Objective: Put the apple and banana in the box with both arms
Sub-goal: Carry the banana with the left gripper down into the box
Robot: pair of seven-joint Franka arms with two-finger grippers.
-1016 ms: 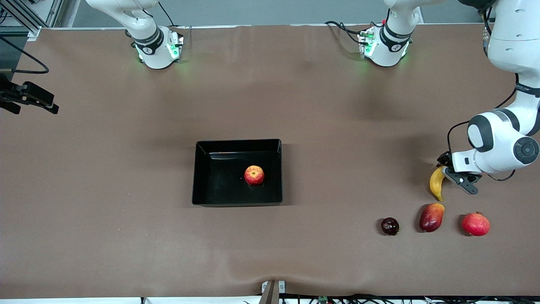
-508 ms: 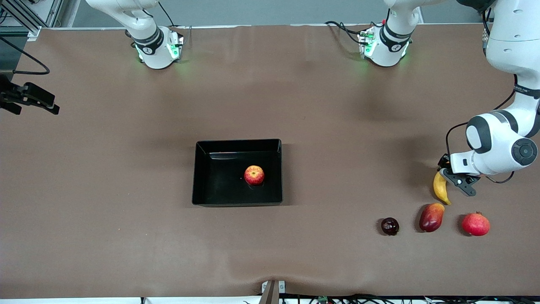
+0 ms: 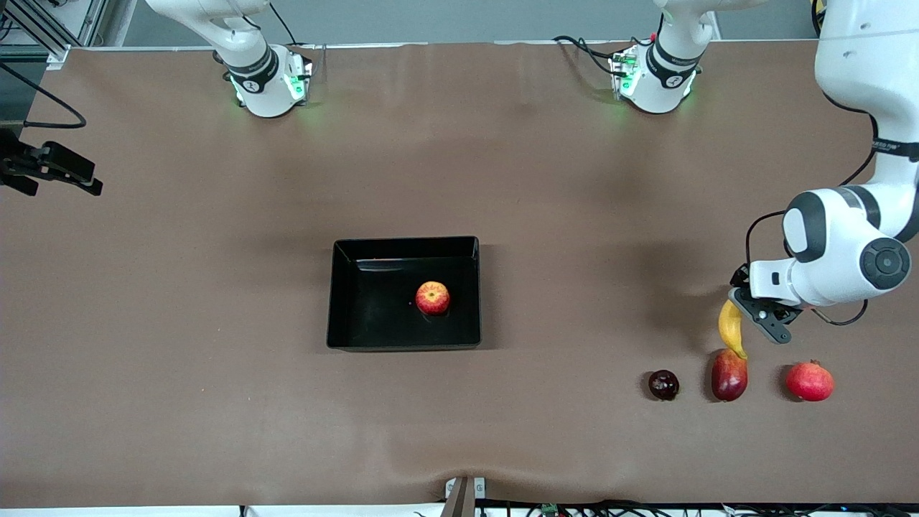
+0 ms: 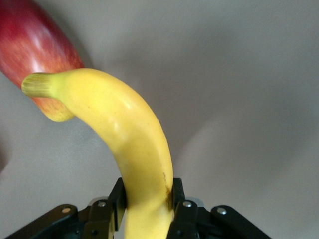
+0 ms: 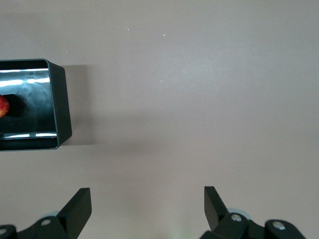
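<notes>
left gripper (image 4: 148, 209) clamped on one end of the banana (image 4: 127, 144), whose free tip hangs over the mango-like fruit (image 3: 729, 375); light, soft-skinned, apt to swing from an end grip. right gripper (image 5: 147, 205) waits spread, empty. apple (image 3: 433, 298) lies in the box (image 3: 344, 287).

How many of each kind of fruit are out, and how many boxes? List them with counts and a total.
Apple, in the box: 1
Banana, held by the left gripper: 1
Mango-like fruit: 1
Pomegranate: 1
Dark maroon fruit: 1
Box: 1
Total: 6
</notes>
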